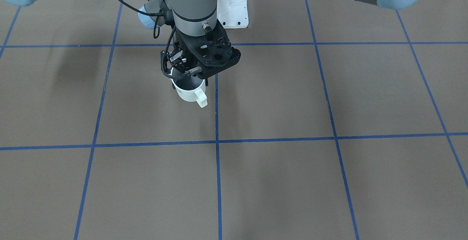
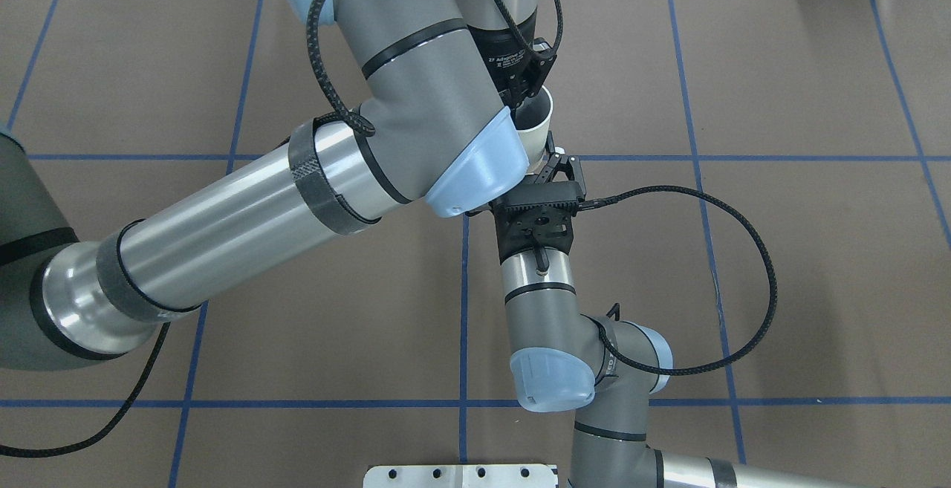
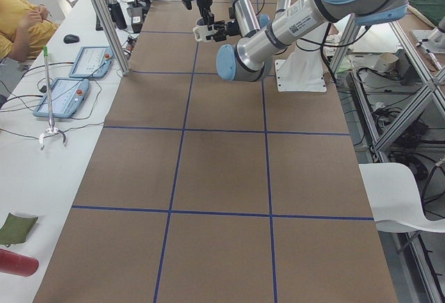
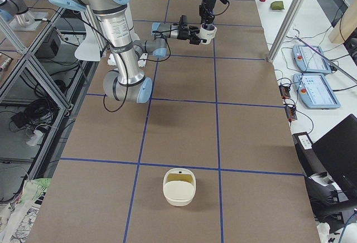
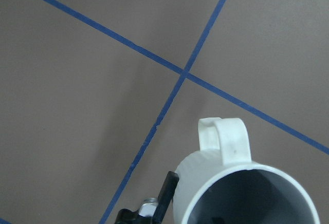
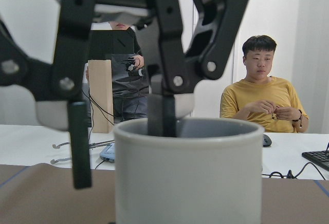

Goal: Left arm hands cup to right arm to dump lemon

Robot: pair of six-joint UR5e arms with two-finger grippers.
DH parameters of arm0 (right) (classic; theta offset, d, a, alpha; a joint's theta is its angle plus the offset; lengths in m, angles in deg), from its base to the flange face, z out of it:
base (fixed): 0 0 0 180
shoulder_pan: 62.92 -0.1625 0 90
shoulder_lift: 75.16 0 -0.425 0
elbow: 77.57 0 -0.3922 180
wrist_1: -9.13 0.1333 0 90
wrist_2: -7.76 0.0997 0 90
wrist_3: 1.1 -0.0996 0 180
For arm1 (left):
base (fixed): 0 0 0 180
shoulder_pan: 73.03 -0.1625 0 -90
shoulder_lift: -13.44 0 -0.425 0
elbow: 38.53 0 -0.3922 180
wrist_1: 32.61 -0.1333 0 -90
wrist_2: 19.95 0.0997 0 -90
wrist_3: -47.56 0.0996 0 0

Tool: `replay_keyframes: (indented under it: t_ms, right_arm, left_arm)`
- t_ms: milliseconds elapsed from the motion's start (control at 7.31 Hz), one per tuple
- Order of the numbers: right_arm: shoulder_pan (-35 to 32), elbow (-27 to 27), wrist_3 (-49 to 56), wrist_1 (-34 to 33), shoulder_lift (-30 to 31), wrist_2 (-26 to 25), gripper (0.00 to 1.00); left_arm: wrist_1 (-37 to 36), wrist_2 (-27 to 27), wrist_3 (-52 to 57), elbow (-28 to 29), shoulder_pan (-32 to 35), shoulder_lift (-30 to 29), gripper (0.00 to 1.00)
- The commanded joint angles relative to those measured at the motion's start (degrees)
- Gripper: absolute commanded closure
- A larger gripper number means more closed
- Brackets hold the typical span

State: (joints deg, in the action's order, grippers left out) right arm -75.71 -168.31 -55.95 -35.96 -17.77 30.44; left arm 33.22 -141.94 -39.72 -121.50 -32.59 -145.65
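The white cup [image 2: 541,128] hangs upright above the table, handle [image 5: 226,139] pointing away from the robot. My left gripper [image 2: 526,98] comes down from above and is closing on the cup's wall. One finger [image 6: 162,113] is inside the cup [image 6: 190,172] and the other finger [image 6: 79,142] is outside. My right gripper [image 2: 546,157] is level with the cup on the robot's side. Its jaws hold the cup's lower wall, and its left finger is hidden under my left elbow. The lemon does not show. The cup's inside [image 5: 247,198] looks dark.
A cream tub [image 4: 179,186] stands on the table far toward my right end. The white base plate [image 1: 232,10] lies by the robot. An operator in yellow [image 6: 264,95] sits beyond the far edge. The brown mat has blue grid lines [image 1: 217,141].
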Motion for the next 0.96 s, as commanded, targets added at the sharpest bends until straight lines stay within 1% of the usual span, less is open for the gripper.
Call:
replay_keyframes:
  t_ms: [0, 137, 274, 821]
  right_arm:
    - [0.0, 0.0, 0.0, 0.0, 0.0, 0.0, 0.95]
    - [0.0, 0.0, 0.0, 0.2, 0.1, 0.0, 0.94]
    - [0.0, 0.0, -0.1, 0.4, 0.2, 0.2, 0.01]
    - [0.3, 0.0, -0.1, 0.4, 0.4, 0.1, 0.0]
  left_arm:
    - [-0.2, 0.0, -0.2, -0.5, -0.1, -0.1, 0.9]
    - [-0.4, -0.2, -0.3, -0.5, -0.1, -0.1, 1.0]
    - [-1.1, -0.8, -0.3, -0.6, -0.1, -0.1, 1.0]
    - [-1.2, -0.9, -0.3, -0.6, -0.1, -0.2, 1.0]
